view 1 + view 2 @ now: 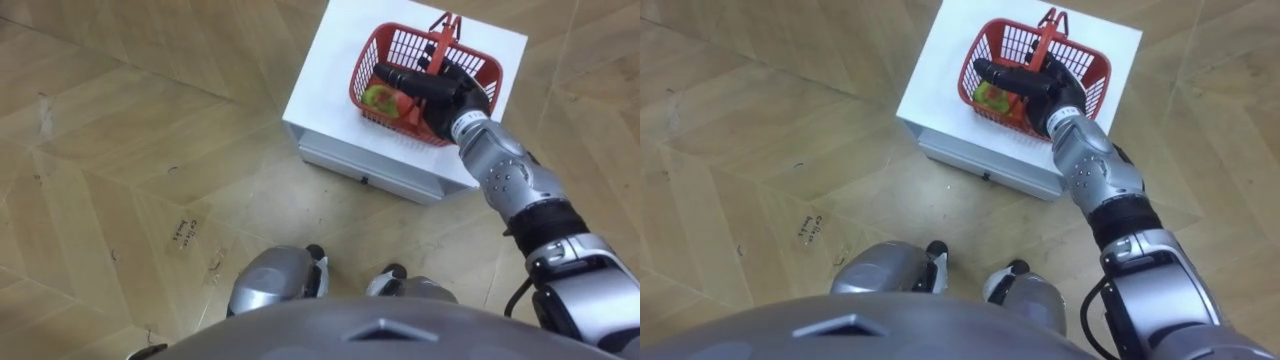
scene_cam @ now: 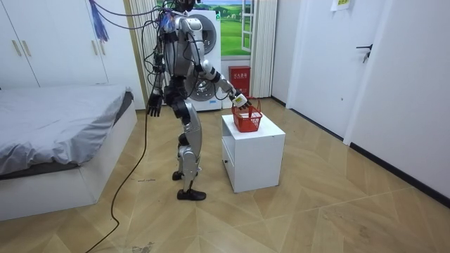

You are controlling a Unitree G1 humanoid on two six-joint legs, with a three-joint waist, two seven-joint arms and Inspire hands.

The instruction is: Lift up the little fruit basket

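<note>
A red mesh fruit basket stands on a low white cabinet, with its red handle upright. A green and red fruit lies inside it. My right hand reaches over the basket's near side just below the handle, open, its dark fingers stretched straight across the basket towards my left. The thumb lies over the handle, the other fingers under it. My left hand hangs relaxed at my side. I stand upright in front of the cabinet, close to its drawer side.
The cabinet has a drawer facing me. A bed lies at the room view's left, with a washing machine and a small red box behind me. Wooden floor surrounds the cabinet.
</note>
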